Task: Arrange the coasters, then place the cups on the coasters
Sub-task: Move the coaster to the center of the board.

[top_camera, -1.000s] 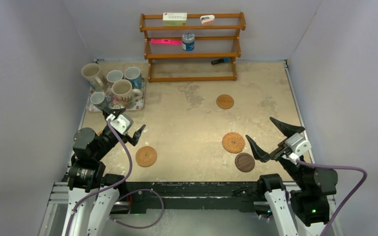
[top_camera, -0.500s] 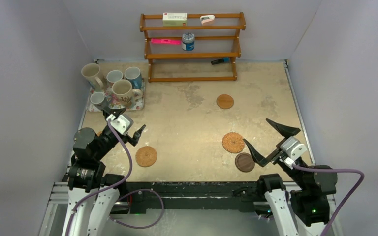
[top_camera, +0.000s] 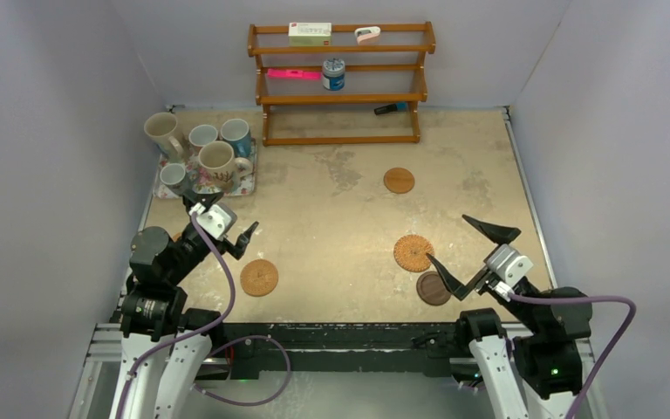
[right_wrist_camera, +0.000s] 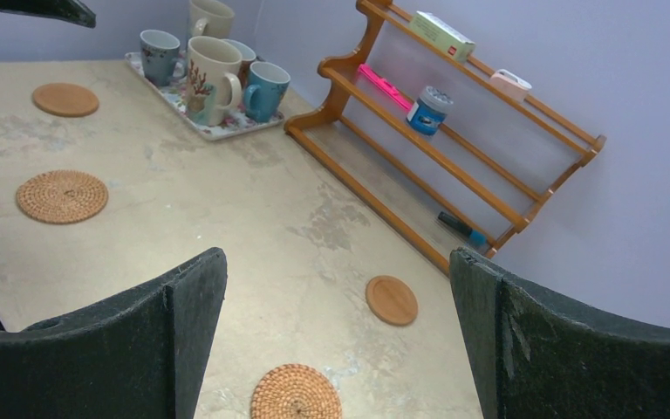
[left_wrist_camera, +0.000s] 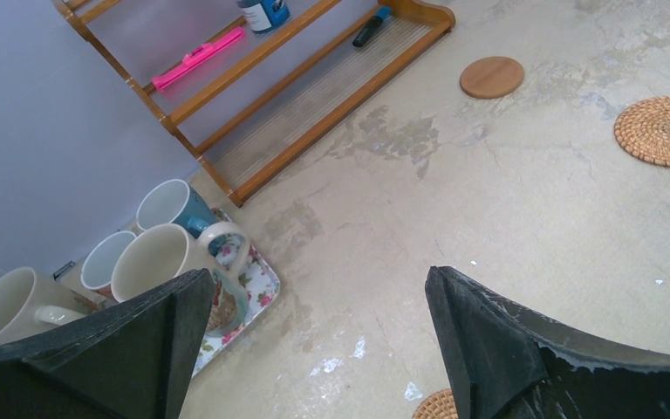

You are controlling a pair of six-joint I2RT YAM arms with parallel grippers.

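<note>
We find both arms carrying nothing. The left gripper (top_camera: 221, 216) stands with its jaws spread wide and nothing between them, poised over the near-left of the table (top_camera: 331, 218), between the floral tray (top_camera: 246, 177) and the near woven coaster (top_camera: 259, 278). The right gripper (top_camera: 448, 238) is likewise spread wide and empty, hanging over the near-right just beside the dark brown coaster (top_camera: 428, 291), with one finger crossing that disc's edge in the overhead view. We judge the wide stance to be readiness to come down over a flat disc, and the dark one the likeliest first pick. The coasters lie scattered, not arranged. A second woven coaster (top_camera: 413, 253) sits just beyond the dark one, and a smooth tan coaster (top_camera: 399, 181) sits farther back toward the wooden rack (top_camera: 340, 113). The fifth coaster (right_wrist_camera: 65, 99), also smooth tan, shows from the right wrist near the tray and is largely hidden under the left arm from above. The five cups (top_camera: 218, 161) stand clustered upright on the tray at the far-left corner, none on a coaster. We judge the task to be at its opening step: the cups wait because their seats are not yet laid out. Thin discs lying flat offer little edge to grip, so a slipped pinch is the risk we record.
</note>
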